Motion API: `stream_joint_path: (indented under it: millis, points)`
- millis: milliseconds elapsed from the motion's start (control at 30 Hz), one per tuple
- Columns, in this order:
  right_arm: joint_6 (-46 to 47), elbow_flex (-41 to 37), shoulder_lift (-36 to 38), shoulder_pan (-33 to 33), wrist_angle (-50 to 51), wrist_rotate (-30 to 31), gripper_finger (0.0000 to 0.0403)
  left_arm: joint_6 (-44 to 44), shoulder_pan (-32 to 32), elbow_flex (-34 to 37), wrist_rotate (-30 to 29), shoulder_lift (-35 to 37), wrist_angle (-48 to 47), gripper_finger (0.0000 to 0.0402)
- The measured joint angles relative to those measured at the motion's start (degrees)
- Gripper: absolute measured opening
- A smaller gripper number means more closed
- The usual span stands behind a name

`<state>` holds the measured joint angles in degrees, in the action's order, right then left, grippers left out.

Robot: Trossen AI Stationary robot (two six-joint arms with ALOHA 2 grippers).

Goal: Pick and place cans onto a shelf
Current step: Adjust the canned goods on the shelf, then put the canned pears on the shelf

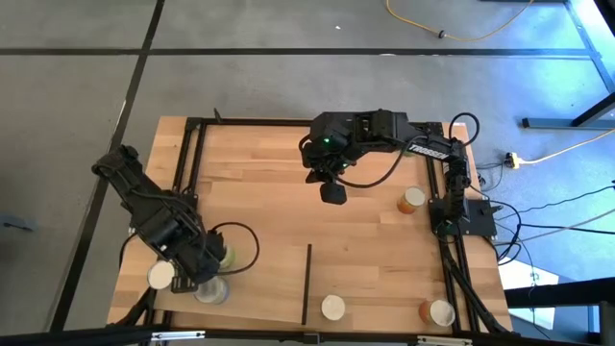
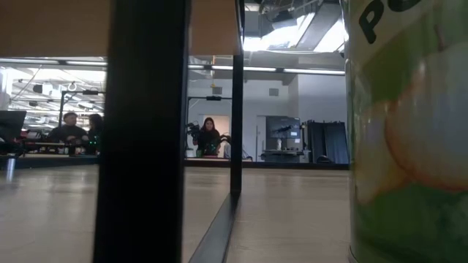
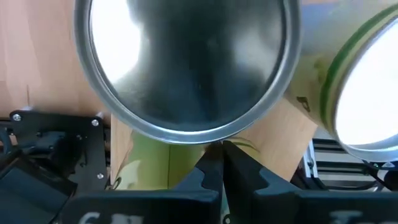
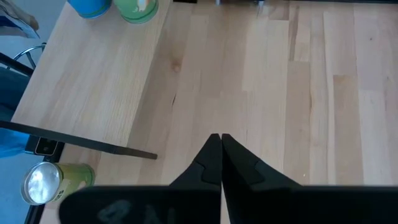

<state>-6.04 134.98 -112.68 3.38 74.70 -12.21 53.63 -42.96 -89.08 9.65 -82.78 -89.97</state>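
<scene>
Left gripper [image 3: 213,163] clenched empty over a green can [image 3: 186,68]; right gripper [image 4: 216,155] clenched; another can [image 2: 409,131] reads "PO"

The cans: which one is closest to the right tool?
The orange can near the table's right edge is closest to the right tool. The other cans sit farther off, along the near edge and by the left tool.

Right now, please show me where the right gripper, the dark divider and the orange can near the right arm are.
right gripper [image 1: 333,194]: high view, closed fingertips.
dark divider [image 1: 307,284]: high view, middle of strip.
orange can [image 1: 411,200]: high view, pale top.
</scene>
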Motion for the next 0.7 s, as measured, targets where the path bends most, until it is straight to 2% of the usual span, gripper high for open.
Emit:
stream_joint_path:
  millis: [200, 367, 533, 700]
  points:
    - [-1.0, 0.0, 0.0, -0.2, -0.7, 0.1, 0.0, -0.2, 0.1, -4.7, -1.1, 0.0, -0.1, 0.0]
    - [-3.3, 0.0, 1.8, -1.1, -0.3, 0.3, 0.0, -1.8, 0.1, -13.7, -10.5, 0.0, 0.0, 0.0]
    - [-2.9, 0.0, 5.9, -2.7, 2.3, 9.0, 0.0, -3.2, -0.3, -18.8, -20.7, 2.0, 0.0, 0.0]
    - [5.9, 0.1, 10.4, -3.9, 6.4, 15.7, 0.0, -1.6, -0.7, -17.5, -20.8, 6.0, -0.1, 0.0]
